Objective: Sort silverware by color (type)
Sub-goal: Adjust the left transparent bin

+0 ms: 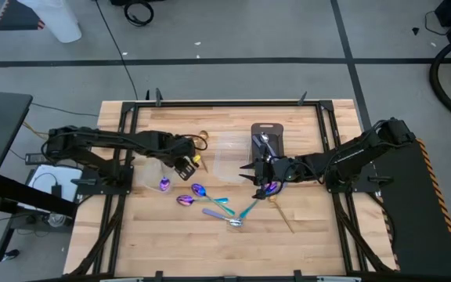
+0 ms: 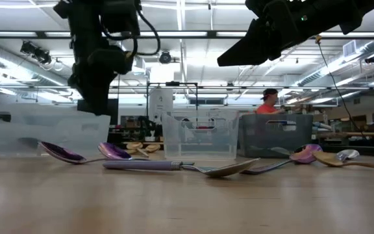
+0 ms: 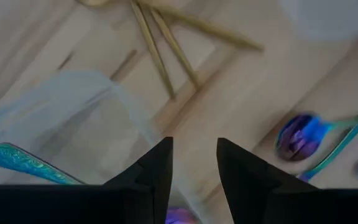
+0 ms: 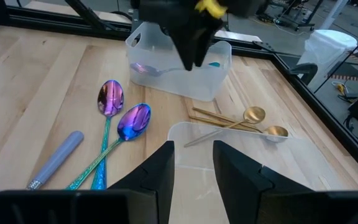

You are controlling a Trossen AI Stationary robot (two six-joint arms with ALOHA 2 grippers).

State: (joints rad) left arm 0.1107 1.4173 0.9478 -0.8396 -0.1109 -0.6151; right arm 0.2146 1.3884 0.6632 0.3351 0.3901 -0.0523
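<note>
Butcher-block worktop (image 1: 171, 243), mid-frame: iridescent spoons (image 1: 202, 191) look light, stiff, slick; best pinched at thin handles. Left gripper (image 3: 193, 163) and right gripper (image 4: 192, 163) jaws released, empty.

Both grippers' fingers (image 3: 160, 168) slightly parted

You've got two clear plastic containers on the wooden table (image 1: 171, 251) — one container (image 1: 149, 174) at left, another (image 1: 229, 163) mid-table. Dark grey tray (image 1: 276, 128) sits far-centre — person in red (image 2: 267, 102) beyond.
</note>
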